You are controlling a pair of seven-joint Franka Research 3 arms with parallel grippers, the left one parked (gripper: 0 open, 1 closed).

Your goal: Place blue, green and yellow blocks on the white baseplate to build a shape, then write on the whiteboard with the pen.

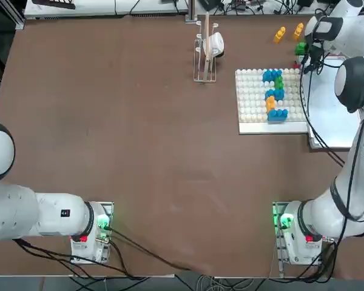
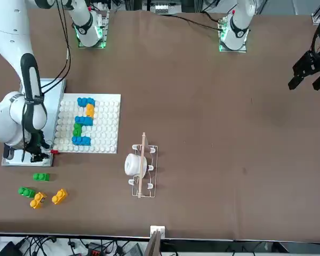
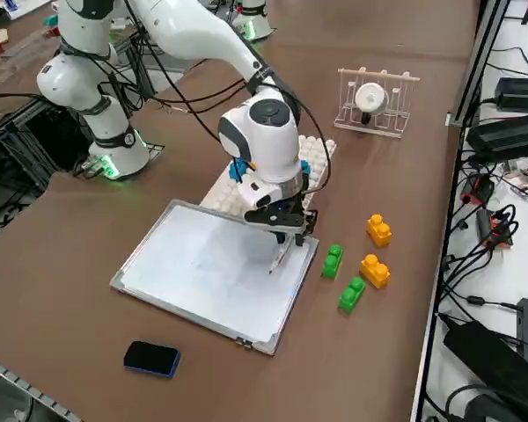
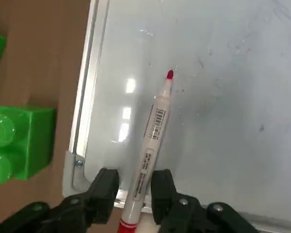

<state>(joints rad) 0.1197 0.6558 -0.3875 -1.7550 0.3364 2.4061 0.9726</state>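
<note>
The pen (image 4: pixel 154 122) lies slanted on the whiteboard (image 4: pixel 223 97) near its corner, with its red tip on the white surface. My right gripper (image 4: pixel 136 187) is low over that corner (image 3: pixel 286 236). It is open, its fingers straddle the pen's rear end, and a thin gap shows on one side. The white baseplate (image 1: pixel 252 97) beside the whiteboard carries blue, green and yellow blocks (image 1: pixel 274 94) laid out in the shape of a 2. Two loose green blocks (image 3: pixel 333 261) and two yellow ones (image 3: pixel 375 271) lie on the table just past the whiteboard's edge.
A clear rack holding a white round object (image 1: pixel 207 51) stands beyond the baseplate. A dark blue eraser (image 3: pixel 151 358) lies near the whiteboard's other end. One green block (image 4: pixel 24 141) sits close to the whiteboard frame, beside my gripper.
</note>
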